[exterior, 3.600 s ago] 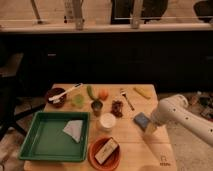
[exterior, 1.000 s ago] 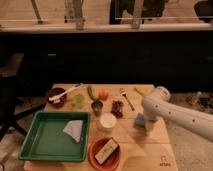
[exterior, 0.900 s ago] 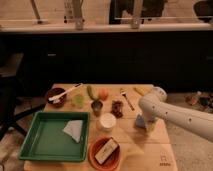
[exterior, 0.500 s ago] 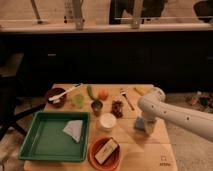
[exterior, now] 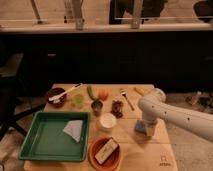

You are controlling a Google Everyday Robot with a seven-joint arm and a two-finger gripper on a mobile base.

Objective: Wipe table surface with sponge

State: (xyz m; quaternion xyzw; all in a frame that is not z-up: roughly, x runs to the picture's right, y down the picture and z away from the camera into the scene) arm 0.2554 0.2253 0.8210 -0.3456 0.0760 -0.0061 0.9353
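The sponge (exterior: 140, 128) is a small blue pad on the right half of the light wood table surface (exterior: 134, 152), right of the white cup (exterior: 106, 121). My gripper (exterior: 145, 129) points down onto the sponge and is shut on it, pressing it against the wood. The white arm (exterior: 172, 114) reaches in from the right, its elbow above the table's right side. A small dark mark (exterior: 163, 161) is printed at the table's front right corner.
A green tray (exterior: 47, 145) with a pale folded cloth (exterior: 74, 129) fills the front left. An orange plate with a tan-and-dark block (exterior: 106, 150) stands at the front. A dark bowl with a utensil (exterior: 56, 96), fruit (exterior: 103, 94), a small cup (exterior: 97, 106) and a fork (exterior: 126, 97) line the back.
Since 3.6 s ago the arm's elbow has swung left over the table, and the gripper with the sponge has shifted slightly towards the front. In the last second it has been moving slowly.
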